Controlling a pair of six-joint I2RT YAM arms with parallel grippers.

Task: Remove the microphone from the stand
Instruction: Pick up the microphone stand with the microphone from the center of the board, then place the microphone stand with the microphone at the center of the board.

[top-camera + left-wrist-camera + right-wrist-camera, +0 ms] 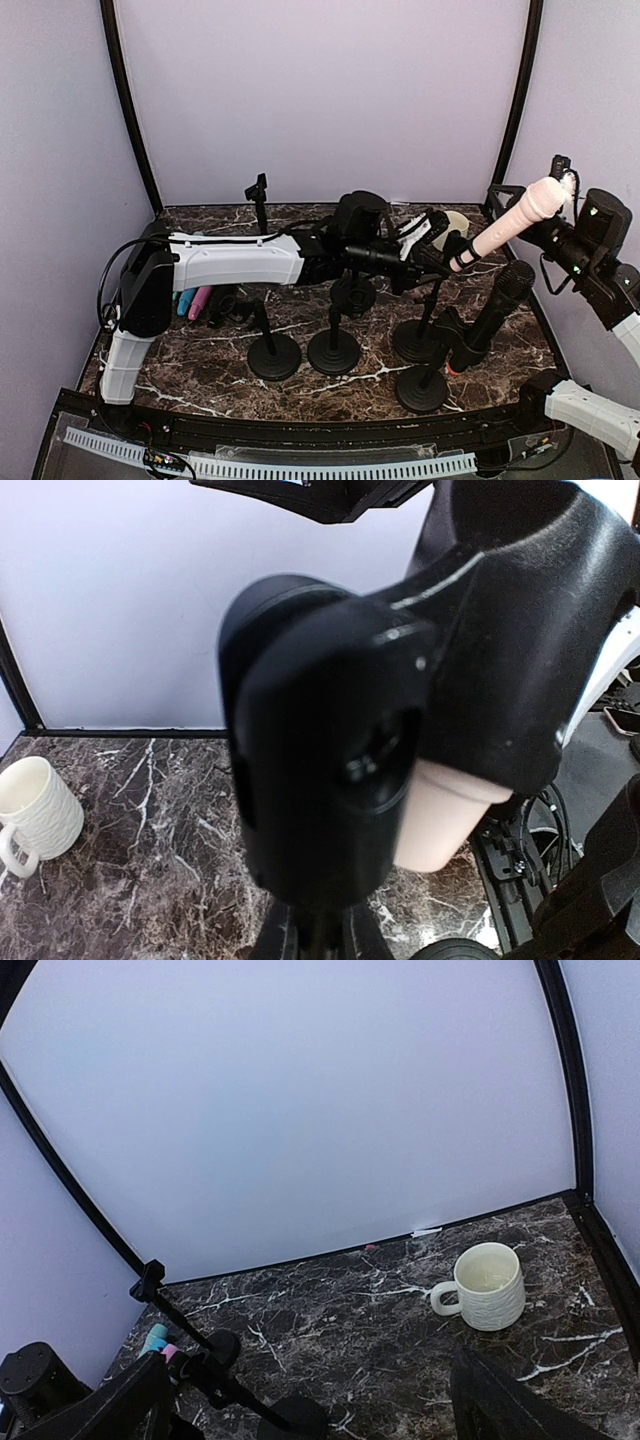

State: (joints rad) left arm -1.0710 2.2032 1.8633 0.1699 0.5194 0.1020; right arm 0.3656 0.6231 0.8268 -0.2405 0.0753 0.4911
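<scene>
Top external, pink microphone (510, 225) tilted in stand (413, 341)

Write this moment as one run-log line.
pink mic: in stand | left gripper: shut, beside pink mic | right gripper: open, empty

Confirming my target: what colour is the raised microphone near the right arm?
The microphone is pale pink; the top external view shows it best.
</scene>
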